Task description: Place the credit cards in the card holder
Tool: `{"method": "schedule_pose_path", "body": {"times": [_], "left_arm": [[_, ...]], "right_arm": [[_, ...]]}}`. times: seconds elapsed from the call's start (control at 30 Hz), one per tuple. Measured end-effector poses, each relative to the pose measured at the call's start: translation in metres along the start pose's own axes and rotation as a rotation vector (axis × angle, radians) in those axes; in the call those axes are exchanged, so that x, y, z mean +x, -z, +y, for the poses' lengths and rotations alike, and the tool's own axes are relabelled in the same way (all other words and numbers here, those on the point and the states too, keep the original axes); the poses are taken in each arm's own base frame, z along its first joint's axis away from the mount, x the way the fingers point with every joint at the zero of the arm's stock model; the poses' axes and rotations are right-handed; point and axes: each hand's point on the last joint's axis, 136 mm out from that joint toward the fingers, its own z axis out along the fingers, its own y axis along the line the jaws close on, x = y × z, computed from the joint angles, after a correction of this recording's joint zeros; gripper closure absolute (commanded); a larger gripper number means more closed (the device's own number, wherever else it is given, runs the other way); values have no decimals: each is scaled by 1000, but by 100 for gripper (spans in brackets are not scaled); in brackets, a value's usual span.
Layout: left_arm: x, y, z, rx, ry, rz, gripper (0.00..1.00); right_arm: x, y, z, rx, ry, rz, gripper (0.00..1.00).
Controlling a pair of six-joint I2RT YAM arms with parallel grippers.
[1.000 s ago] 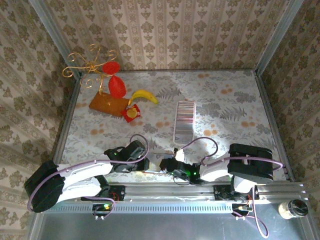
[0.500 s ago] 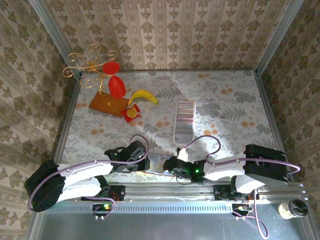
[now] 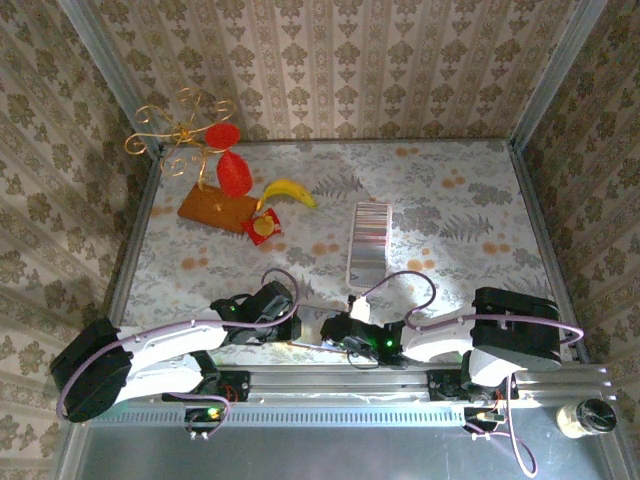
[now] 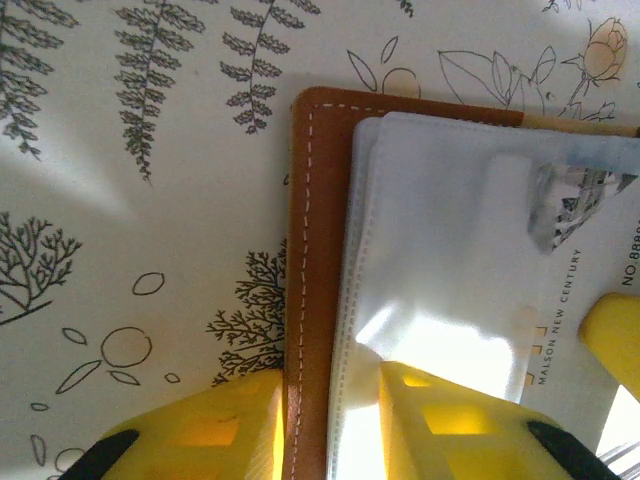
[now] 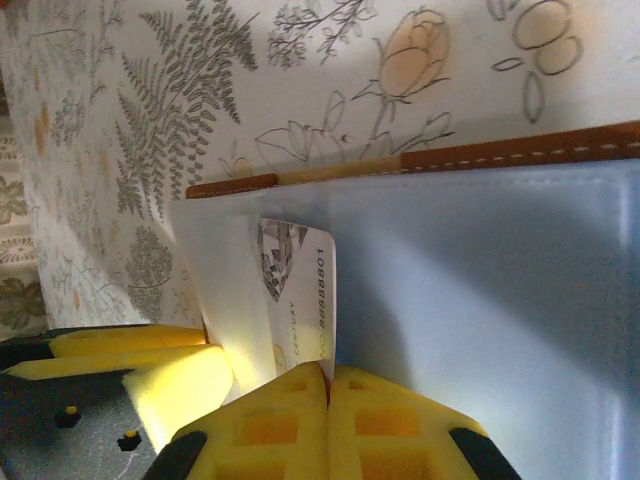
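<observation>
Card holder (image 4: 320,250) edge between left hand's parted fingers, not yet pinched.

Brown leather card holder (image 4: 318,260), white-stitched, pale blue-grey inside; silver-grey striped credit cards (image 3: 367,243); white surface (image 4: 150,230) printed with grey ferns and orange flowers; yellow banana (image 3: 288,190).
</observation>
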Motion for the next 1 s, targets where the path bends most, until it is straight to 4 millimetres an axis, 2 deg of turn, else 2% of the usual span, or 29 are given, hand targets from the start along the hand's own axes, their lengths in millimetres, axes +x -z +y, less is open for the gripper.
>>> {"method": "schedule_pose_path", "body": {"times": [0.33,0.5,0.63,0.83,1.0], "left_arm": [[0,0,-1,4,1,-4,65],[-2,1,-3,32,35,-28,59],[-2,4,-3,58,51,-47,59],[-1,6,-2,89,71,-70,63],[0,6,-1,99,80,-78,66]], "right_arm": [[-6,-8,13,-20,45,28,100],[-11,-13,13,27,83,60,81],[-9,-11,4,86,115,79,74],[-11,-2,-6,137,148,86,91],[-10,-8,-5,149,153,90,94]]}}
